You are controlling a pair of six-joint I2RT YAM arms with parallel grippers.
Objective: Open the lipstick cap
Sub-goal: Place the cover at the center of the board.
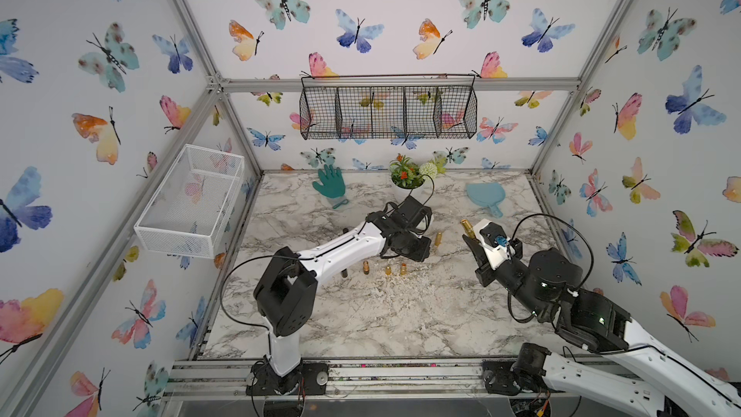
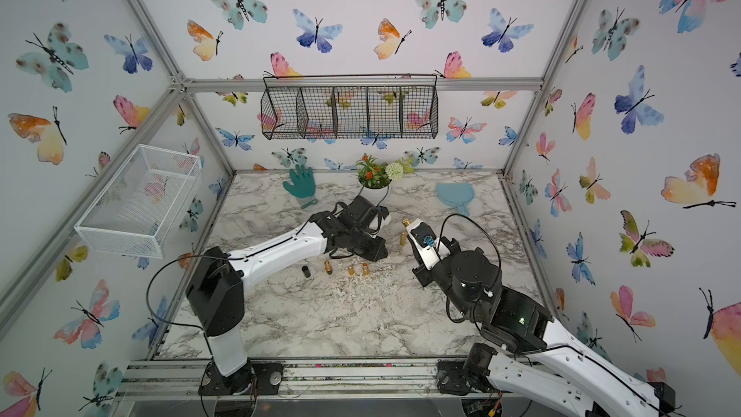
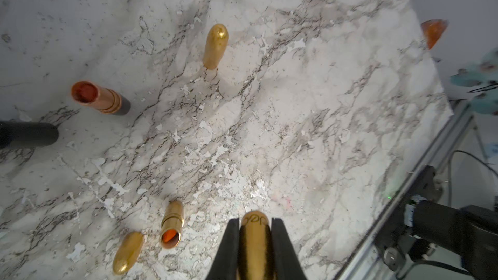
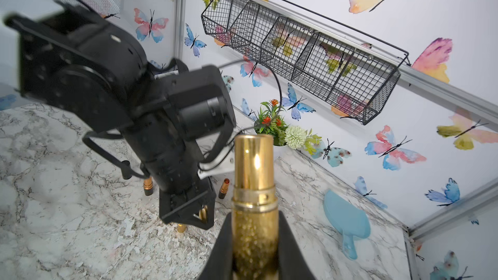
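Hidden parts first: in both top views the left arm's wrist housing is covering its jaws, so nothing of that grip is showing from above. The left wrist view is giving it away. The left gripper (image 3: 254, 222) is squeezing tight on the lipstick cap (image 3: 254, 243), a smooth gold bullet with dark script on its rounded tip. The cap's far end is running off the frame. A black cap (image 3: 27, 134) is also being cut off by the frame edge.

The right gripper (image 4: 254, 215) is clamping the lipstick (image 4: 254, 173) by its glittery gold base. A ridged gold collar and a shiny gold inner tube are sticking out uncapped. The tube's mouth is facing away, so I cannot tell what is inside.

From above, the lipstick (image 1: 467, 227) is hanging over the tabletop (image 1: 361, 314) at about 2 o'clock from centre, tip pointing roughly toward 12 o'clock, well apart from the cap. A spare gold cap (image 1: 438, 238) is standing between the two arms. The small gold pieces (image 1: 388, 270) near centre are looking too tiny to sort out.
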